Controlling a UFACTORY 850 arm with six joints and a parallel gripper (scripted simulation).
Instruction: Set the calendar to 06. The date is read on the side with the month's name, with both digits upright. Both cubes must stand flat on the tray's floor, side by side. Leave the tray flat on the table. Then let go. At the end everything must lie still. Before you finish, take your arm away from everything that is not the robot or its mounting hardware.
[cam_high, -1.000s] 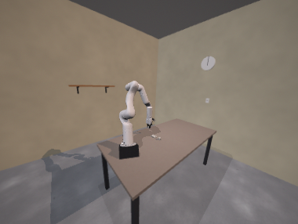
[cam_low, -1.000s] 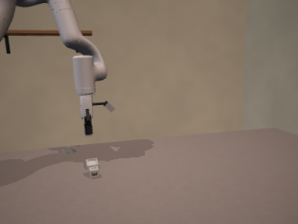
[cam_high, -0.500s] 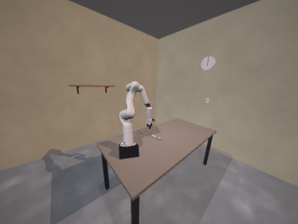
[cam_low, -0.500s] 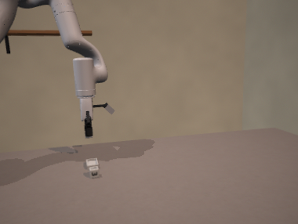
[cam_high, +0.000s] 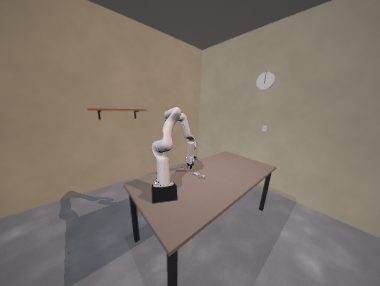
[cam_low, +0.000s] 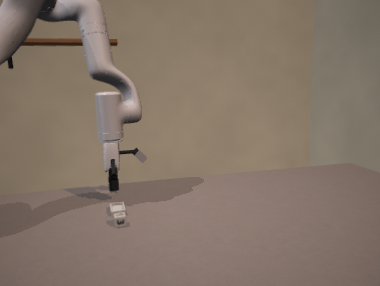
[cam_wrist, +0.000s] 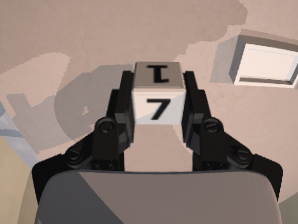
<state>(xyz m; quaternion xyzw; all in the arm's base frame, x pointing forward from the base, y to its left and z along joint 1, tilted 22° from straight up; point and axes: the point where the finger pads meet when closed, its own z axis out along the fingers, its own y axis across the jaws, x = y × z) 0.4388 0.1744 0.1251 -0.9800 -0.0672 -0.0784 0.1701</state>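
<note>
Beige walls (cam_high: 145, 65) (cam_low: 225, 100) enclose a worktop (cam_high: 215, 185) (cam_low: 250, 230) (cam_wrist: 40, 25) bearing the tray (cam_low: 118, 205) (cam_wrist: 243, 60) and, just beside it, another cube (cam_low: 119, 220); the partly open fingers (cam_high: 190, 166) (cam_low: 114, 185) grip a cube (cam_wrist: 159, 106) showing 1 and 7, with placement of both apparently remaining.

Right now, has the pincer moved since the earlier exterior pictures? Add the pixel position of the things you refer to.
Yes, downward: the pincer (cam_high: 190, 166) (cam_low: 114, 187) (cam_wrist: 158, 86) now hangs farther below the wall shelf (cam_high: 117, 109) (cam_low: 75, 42) in the exterior view, closer to the tabletop.
</note>
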